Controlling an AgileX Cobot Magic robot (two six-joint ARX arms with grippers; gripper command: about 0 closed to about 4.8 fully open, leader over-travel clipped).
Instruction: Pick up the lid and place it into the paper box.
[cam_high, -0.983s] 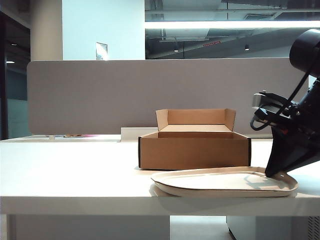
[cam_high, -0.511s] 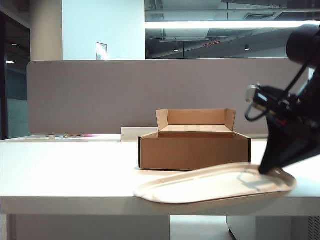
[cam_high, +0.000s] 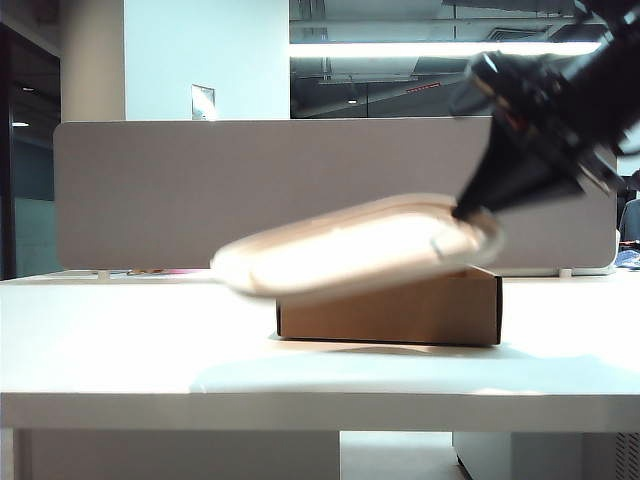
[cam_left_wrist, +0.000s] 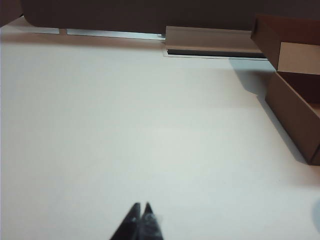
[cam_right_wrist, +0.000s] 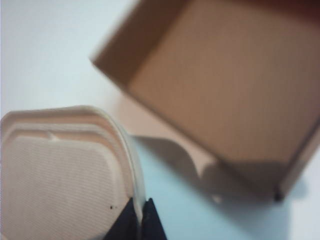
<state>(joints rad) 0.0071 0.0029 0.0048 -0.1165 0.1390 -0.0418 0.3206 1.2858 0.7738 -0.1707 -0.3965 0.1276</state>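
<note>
Lid (cam_high: 350, 250), cream moulded pulp, hangs blurred in the air in front of the paper box (cam_high: 400, 312), tilted so its right end is high and its left end droops lower. The right gripper (cam_high: 468, 212) pinches that raised right end; in the right wrist view its fingertips (cam_right_wrist: 149, 216) are pressed together on the lid's rim (cam_right_wrist: 135, 186), with the open brown box (cam_right_wrist: 220, 85) below and beyond. The box sits on the white table (cam_high: 130, 340), its front wall partly covered by the lid. The left gripper (cam_left_wrist: 140, 212) is low over bare table, well left of the box (cam_left_wrist: 295, 115), fingers closed together and holding nothing.
</note>
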